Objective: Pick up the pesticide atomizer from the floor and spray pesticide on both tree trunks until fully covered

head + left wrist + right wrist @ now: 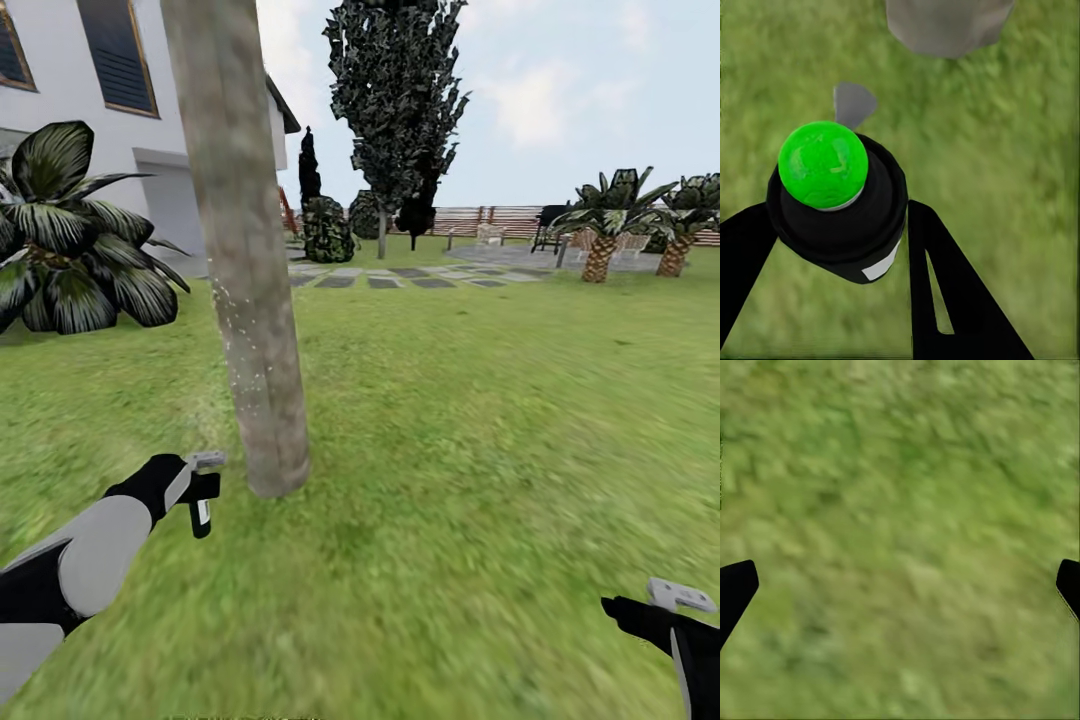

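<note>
Left claw gripping black, green-capped atomizer

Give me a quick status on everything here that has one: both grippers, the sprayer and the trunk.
left gripper: shut on the pesticide atomizer
pesticide atomizer: held, off the grass
right gripper: open, holding nothing, above grass
tree trunk: upright, white specks on its lower part

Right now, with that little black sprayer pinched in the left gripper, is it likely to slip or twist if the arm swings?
The pesticide atomizer looks rigid and light, about as big as the left gripper's fingers. Its rounded black body sits between flat fingers, so it could probably swivel under a fast swing. It hangs below the grip in the head view, so a knock against the tree trunk might tilt it.
</note>
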You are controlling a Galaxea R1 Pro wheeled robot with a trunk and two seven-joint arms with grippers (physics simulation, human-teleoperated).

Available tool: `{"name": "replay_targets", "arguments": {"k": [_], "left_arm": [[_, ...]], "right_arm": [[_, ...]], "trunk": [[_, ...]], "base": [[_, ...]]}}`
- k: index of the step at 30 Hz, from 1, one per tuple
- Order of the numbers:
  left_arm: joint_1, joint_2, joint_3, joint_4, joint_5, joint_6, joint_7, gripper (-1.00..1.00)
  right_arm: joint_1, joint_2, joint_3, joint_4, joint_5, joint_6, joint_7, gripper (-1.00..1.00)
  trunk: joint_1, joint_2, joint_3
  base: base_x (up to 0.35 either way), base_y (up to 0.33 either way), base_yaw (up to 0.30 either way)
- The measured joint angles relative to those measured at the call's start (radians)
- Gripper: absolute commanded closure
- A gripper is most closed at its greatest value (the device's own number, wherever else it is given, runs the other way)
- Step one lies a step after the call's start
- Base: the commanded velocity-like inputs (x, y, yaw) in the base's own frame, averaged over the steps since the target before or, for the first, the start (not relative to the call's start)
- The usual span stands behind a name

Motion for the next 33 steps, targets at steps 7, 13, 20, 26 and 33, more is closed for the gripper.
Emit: {"name": "replay_targets", "arguments": {"k": [7, 13, 20, 26, 33], "left_arm": [[0.000, -0.001, 0.000, 0.000, 0.000, 0.000, 0.000, 1.00], [0.000, -0.001, 0.000, 0.000, -0.001, 0.000, -0.001, 1.00], [0.000, -0.001, 0.000, 0.000, 0.001, 0.000, -0.001, 1.00], [0.000, -0.007, 0.001, 0.000, 0.008, 0.001, -0.001, 1.00], [0.000, -0.024, 0.000, 0.000, 0.006, 0.002, 0.000, 1.00]], "right_arm": [[0.000, 0.000, 0.000, 0.001, 0.000, 0.000, 0.000, -1.00], [0.000, 0.000, 0.000, 0.000, 0.000, 0.000, 0.000, -1.00], [0.000, 0.000, 0.000, 0.000, 0.000, 0.000, 0.000, -1.00], [0.000, 0.000, 0.000, 0.001, 0.001, -0.001, 0.000, -1.00], [0.000, 0.000, 0.000, -0.001, 0.000, 0.000, 0.000, -1.00]], "trunk": [[0.000, 0.000, 0.000], [0.000, 0.000, 0.000], [0.000, 0.000, 0.000], [0.000, 0.000, 0.000], [0.000, 0.000, 0.000]], "base": [[0.000, -0.306, 0.252], [0.000, -0.319, 0.053], [0.042, -0.321, 0.218], [0.042, -0.074, 0.254], [0.152, -0.125, 0.096]]}}
